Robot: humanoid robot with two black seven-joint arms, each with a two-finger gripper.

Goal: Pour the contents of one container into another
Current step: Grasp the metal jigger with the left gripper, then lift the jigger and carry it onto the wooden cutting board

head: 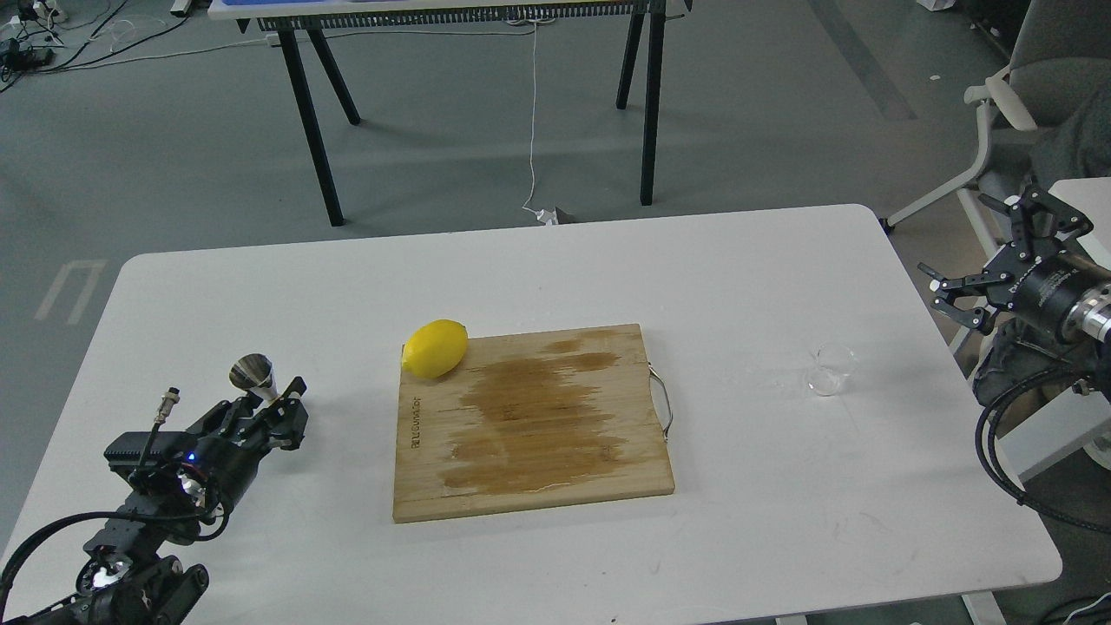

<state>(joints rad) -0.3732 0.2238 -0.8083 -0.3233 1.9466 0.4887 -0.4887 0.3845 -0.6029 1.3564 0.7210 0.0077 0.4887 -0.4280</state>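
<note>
The steel jigger (253, 373) is at the table's left, tilted, its upper cone's mouth facing me. My left gripper (278, 393) is shut on its lower half. The small clear glass cup (831, 369) stands upright on the white table (746, 260) at the right, past the cutting board's handle. My right gripper (989, 259) hovers off the table's right edge, up and to the right of the cup, with its fingers spread wide open and nothing between them.
A wooden cutting board (531, 424) with a wet stain lies in the middle. A yellow lemon (437, 348) sits on its far left corner. A metal handle (663, 401) sticks out on its right side. An office chair (1015, 113) stands beyond the right edge.
</note>
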